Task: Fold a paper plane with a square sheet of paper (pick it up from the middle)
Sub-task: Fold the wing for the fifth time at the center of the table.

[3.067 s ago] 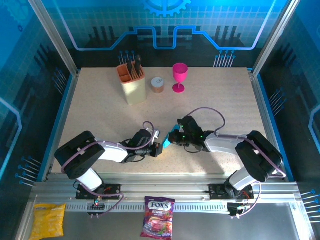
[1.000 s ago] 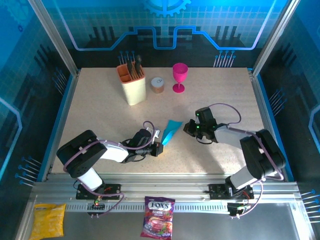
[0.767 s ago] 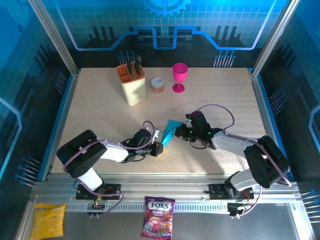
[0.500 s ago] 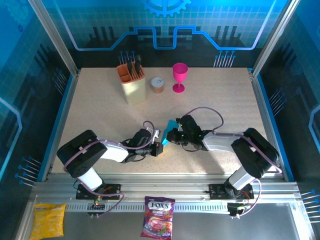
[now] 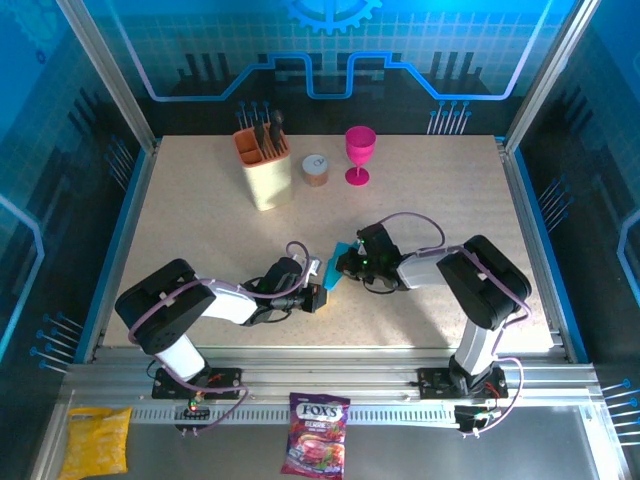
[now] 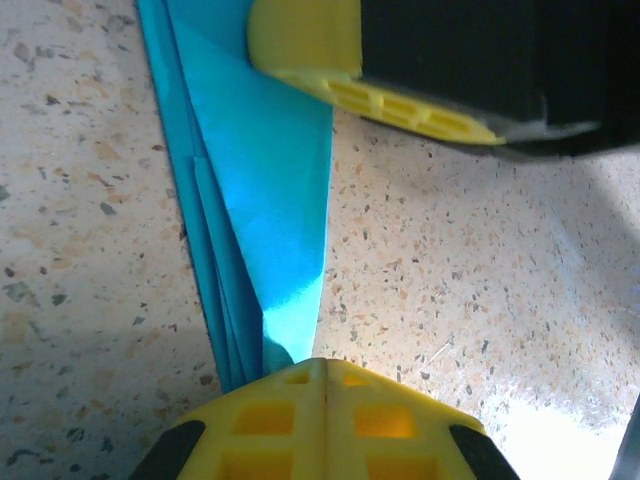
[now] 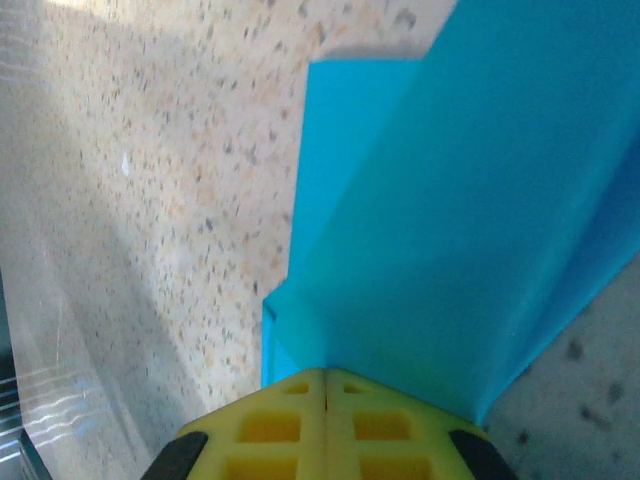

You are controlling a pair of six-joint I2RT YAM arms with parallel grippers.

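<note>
The square sheet of paper is folded into a slim cyan-blue dart, the paper plane (image 5: pixel 335 270), lying on the speckled table between the two arms. In the left wrist view the paper plane (image 6: pixel 270 180) narrows to a point that runs under my left gripper (image 6: pixel 323 365). That left gripper (image 5: pixel 318 297) is shut and rests on the tip. My right gripper (image 5: pixel 347 264) is shut too, and one of its yellow fingers (image 6: pixel 305 40) sits on the wide end. From the right wrist, layered folds of the paper plane (image 7: pixel 450 200) spread out from under the right gripper (image 7: pixel 325 375).
At the back stand a beige holder with utensils (image 5: pixel 265 168), a small round tin (image 5: pixel 316 169) and a pink goblet (image 5: pixel 359 153). A purple candy bag (image 5: pixel 316 433) and a yellow snack bag (image 5: pixel 96 440) lie on the metal front ledge.
The right gripper swung in from the right and came down on the paper's wide end. The left gripper stayed on the tip and the paper barely shifted.
</note>
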